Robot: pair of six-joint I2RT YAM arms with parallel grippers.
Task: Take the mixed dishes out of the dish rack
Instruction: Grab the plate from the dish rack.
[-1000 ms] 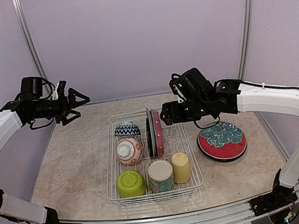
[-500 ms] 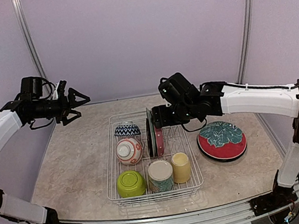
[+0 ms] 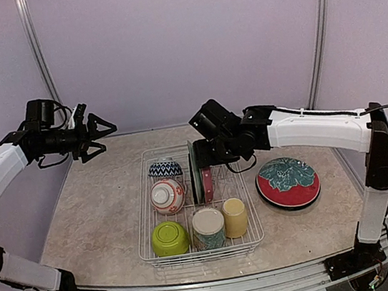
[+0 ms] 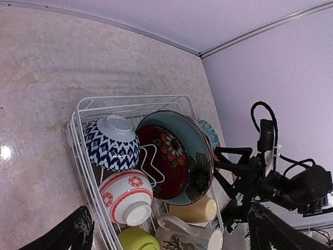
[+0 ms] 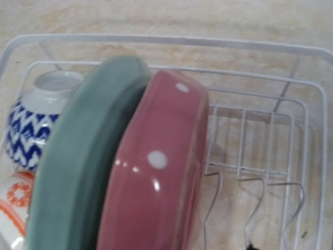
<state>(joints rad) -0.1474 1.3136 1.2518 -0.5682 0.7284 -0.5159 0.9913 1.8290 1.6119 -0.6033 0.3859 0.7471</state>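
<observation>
Bowls left of plates, in rack

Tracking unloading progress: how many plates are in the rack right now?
2. The teal plate and the pink dotted plate stand upright side by side in the dish rack's slots. Another could hide between them. A red floral plate lies outside on the table.
</observation>
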